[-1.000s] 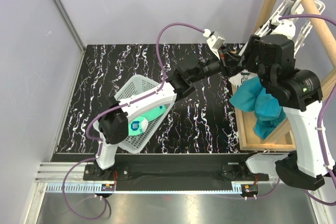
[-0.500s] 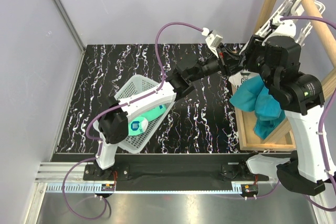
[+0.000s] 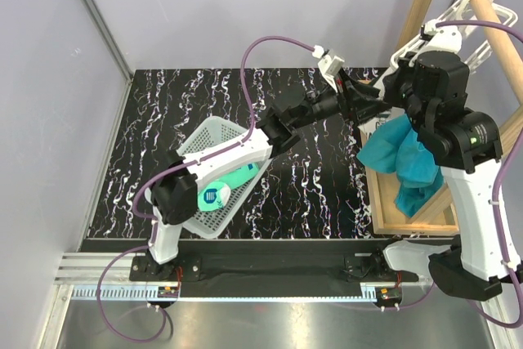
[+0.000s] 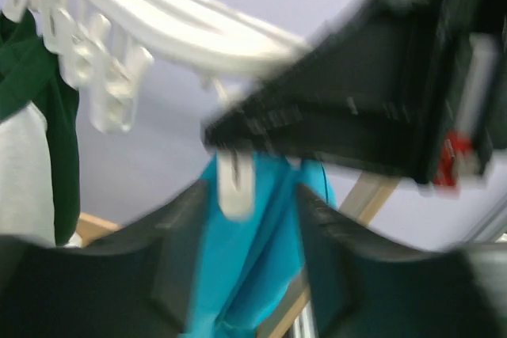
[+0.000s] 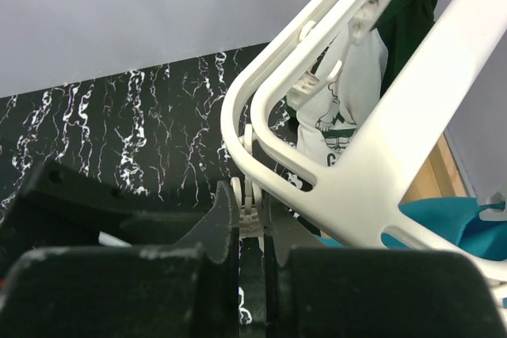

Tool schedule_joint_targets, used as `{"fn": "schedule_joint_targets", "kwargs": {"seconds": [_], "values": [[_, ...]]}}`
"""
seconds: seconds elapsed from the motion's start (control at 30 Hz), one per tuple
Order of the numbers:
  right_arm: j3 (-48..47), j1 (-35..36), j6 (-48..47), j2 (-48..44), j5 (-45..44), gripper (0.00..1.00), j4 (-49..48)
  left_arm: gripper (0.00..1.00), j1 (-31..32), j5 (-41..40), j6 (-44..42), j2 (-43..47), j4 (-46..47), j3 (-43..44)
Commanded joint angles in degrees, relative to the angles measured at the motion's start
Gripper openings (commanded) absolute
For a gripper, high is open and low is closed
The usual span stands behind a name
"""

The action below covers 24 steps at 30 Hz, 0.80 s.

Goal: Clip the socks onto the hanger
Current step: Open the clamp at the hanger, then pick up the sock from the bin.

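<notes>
From above, the left claw [image 3: 364, 104] and right claw [image 3: 382, 91] meet under the white hanger [image 3: 458, 22], while one sock [image 3: 222, 190] waits in the basket [image 3: 214, 132] on the worktop [image 3: 163, 120]. On the left wrist, the fingers [image 4: 178, 267] stand apart, a clip [image 4: 235, 184] dangling between them. On the right wrist, the claw is clamped on a clip [image 5: 249, 203] beside a hung sock. The socks look soft and light, best pinched at the cuff.

- The far-left marbled table [image 3: 180, 104] lies open.
- The white mesh basket [image 3: 219, 127] and left arm [image 3: 237, 153] block the near left.
- On the right, the wooden rack [image 3: 413, 225], hanger [image 5: 380, 140] and teal cloth [image 3: 413, 165] crowd the way.
- The left gripper [image 4: 249, 195] gapes beside the hanger, and the right gripper [image 5: 250, 219] pinches a clip [image 5: 247, 184].
</notes>
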<state>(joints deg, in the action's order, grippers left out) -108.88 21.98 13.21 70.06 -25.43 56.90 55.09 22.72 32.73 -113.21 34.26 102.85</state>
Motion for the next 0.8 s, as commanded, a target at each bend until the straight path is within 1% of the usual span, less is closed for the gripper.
{"fn": "schedule_joint_targets", "kwargs": {"seconds": [0.0, 0.07, 0.1, 0.13, 0.17, 0.2, 0.23, 0.27, 0.3, 0.33, 0.37, 0.4, 0.43, 0.47, 0.5, 0.57, 0.6, 0.63, 0.67, 0.7, 0.77], "values": [[0.07, -0.62, -0.73, 0.60, -2.52, 0.00, -3.21, 0.67, 0.28, -0.04, -2.57, 7.53, 1.95, -5.80], [0.60, -0.80, -0.99, 0.69, -2.61, 0.00, -3.03, 0.67, -0.33, -1.71, -4.25, 11.23, -0.84, -8.88], [0.77, -0.88, -0.82, 0.60, -2.69, 0.00, -2.85, 0.67, -0.60, -2.76, -5.56, 14.82, -6.43, -11.33], [1.38, -0.97, -0.91, 0.60, -2.78, 0.00, -2.76, 0.67, -0.77, -5.55, -6.09, 16.95, -9.88, -12.48], [1.65, -0.97, -0.91, 0.43, -2.61, 0.00, -3.02, 0.65, -1.47, -6.54, -6.36, 18.79, -13.40, -13.71], [1.91, -0.97, -0.91, 0.34, -2.61, 0.00, -3.11, 0.63, -1.83, -7.24, -6.89, 20.55, -19.61, -16.69], [2.35, -1.06, -0.99, 0.25, -2.26, 0.00, -3.12, 0.59, -2.09, -8.90, -7.24, 24.83, -22.63, -18.37], [2.53, -1.06, -1.00, 0.34, -1.99, 0.00, -3.12, 0.59, -2.44, -10.31, -7.59, 26.97, -25.36, -20.56], [2.71, -1.15, -1.08, 0.34, -1.82, 0.00, -3.20, 0.59, -2.53, -11.81, -8.38, 29.60, -30.95, -24.76], [2.71, -1.15, -1.08, 0.42, -1.55, 0.00, -3.03, 0.59, -2.71, -15.91, -8.82, 34.24, -34.05, -27.06], [2.80, -1.15, -1.00, 0.60, -1.38, 0.00, -2.68, 0.60, -3.49, -19.43, -8.65, 36.81, -38.35, -28.91], [2.80, -1.06, -0.56, 0.69, -1.29, 0.00, -2.42, 0.61, -4.46, -22.60, -6.39, 38.92, -47.96, -30.58], [2.97, -1.23, -0.30, 0.78, -0.24, 0.00, -2.15, 0.61, -6.21, -26.29, -4.80, 42.42, -52.93, -33.73], [3.15, -1.15, 0.06, 0.86, 0.55, 0.00, -1.97, 0.60, -10.75, -27.02, -3.22, 43.93, -57.59, -35.42], [3.41, -1.06, 0.67, 0.87, 1.25, 0.00, -1.80, 0.60, -13.23, -27.90, 0.19, 45.43, -65.56, -37.18], [4.37, -1.15, 0.76, 1.30, 3.02, 0.00, -1.80, 0.61, -17.89, -30.53, 0.32, 50.07, -72.02, -41.65], [4.55, -1.15, 0.94, 1.57, 3.11, 0.00, -1.71, 0.61, -18.17, -32.63, 0.58, 51.67, -73.71, -42.63], [4.82, -1.15, 0.94, 1.83, 3.19, 0.00, -1.71, 0.63, -18.26, -38.66, 1.71, 52.90, -75.38, -43.34], [4.64, -1.15, 0.94, 2.53, 3.54, 0.00, -1.54, 0.65, -18.44, -41.07, 3.11, 53.87, -76.52, -44.48], [4.64, -1.23, 1.29, 2.88, 3.89, 0.00, -1.36, 0.72, -18.70, -43.00, 5.91, 55.19, -78.36, -44.92], [4.56, -1.23, 1.38, 3.67, 5.82, 0.00, -1.18, 0.77, -20.27, -47.22, 10.05, 55.11, -81.36, -45.63]]}}
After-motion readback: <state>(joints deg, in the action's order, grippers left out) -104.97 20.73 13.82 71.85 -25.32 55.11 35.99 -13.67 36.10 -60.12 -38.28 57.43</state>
